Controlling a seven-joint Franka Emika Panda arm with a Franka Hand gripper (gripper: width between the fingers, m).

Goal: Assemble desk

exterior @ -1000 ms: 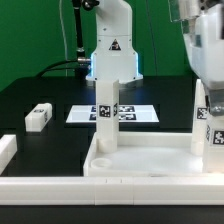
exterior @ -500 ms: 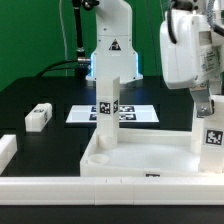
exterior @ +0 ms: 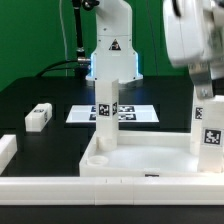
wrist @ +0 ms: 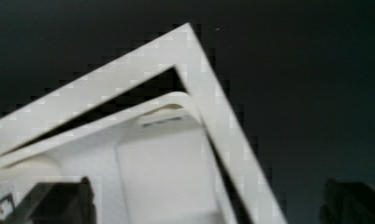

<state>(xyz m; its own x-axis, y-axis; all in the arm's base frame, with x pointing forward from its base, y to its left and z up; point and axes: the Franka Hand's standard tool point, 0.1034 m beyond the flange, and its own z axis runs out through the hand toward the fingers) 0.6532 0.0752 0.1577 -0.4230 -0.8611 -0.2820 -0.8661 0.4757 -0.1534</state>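
Right now your gripper [exterior: 205,92] sits just above the tagged white square block leg [exterior: 207,128] standing in the large white rimmed plastic desk top [exterior: 150,160]. Its jaws are apart.

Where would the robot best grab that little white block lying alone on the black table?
Probably across the two long sides of the loose leg, coming straight down from above. It lies flat on the black table with open space all round, and its narrow width looks a fit for two fingers. Its tags are on its top and its long side facing the exterior view's right, so gripping mid-length covers the side tag.
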